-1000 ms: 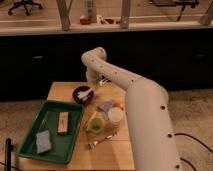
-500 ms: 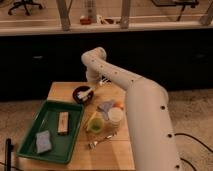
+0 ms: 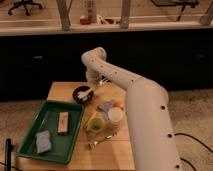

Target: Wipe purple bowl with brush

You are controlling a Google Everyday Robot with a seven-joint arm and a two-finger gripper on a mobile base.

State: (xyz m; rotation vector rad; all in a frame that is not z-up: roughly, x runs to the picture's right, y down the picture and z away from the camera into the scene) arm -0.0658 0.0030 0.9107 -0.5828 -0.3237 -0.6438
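The purple bowl [image 3: 81, 95] sits on the wooden table [image 3: 107, 152], dark and round, right of the green tray. The whitish brush [image 3: 85, 93] lies in and across the bowl, its pale handle pointing up to the right. My gripper [image 3: 93, 86] hangs at the end of the white arm just above the bowl's right rim, at the brush's handle end.
A green tray [image 3: 30, 135] at the left holds a tan wooden block [image 3: 63, 122] and a grey-blue sponge [image 3: 43, 141]. A yellow-green cup [image 3: 95, 123], a white round cup [image 3: 115, 115] and a silver fork [image 3: 100, 141] lie beside the arm. A dark counter stands behind.
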